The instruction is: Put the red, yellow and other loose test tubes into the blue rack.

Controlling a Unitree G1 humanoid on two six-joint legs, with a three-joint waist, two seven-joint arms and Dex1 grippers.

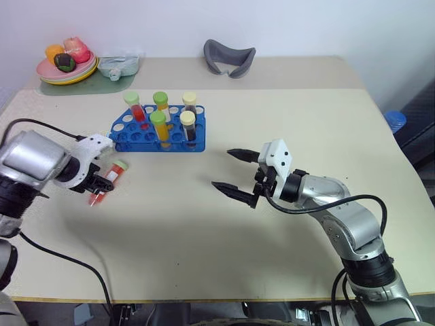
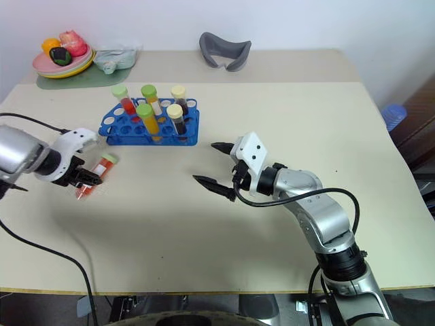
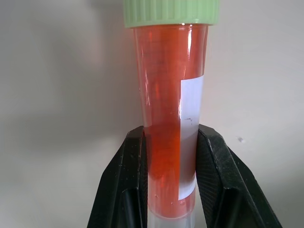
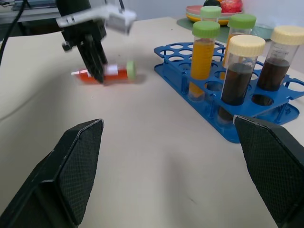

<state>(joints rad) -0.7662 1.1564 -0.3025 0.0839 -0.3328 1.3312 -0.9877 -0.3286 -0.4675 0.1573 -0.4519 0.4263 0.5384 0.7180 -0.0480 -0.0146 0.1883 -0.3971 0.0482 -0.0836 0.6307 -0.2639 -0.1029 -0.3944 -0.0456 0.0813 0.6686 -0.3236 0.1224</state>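
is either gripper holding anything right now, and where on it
The left gripper is shut on the red test tube, its fingers clamping the lower body, away from the green cap. The right gripper is open and holds nothing.

Two black fingers [image 3: 221, 183] clamp a red-filled test tube [image 3: 166, 137] — green cap [image 3: 171, 12], white label [image 3: 192, 99].
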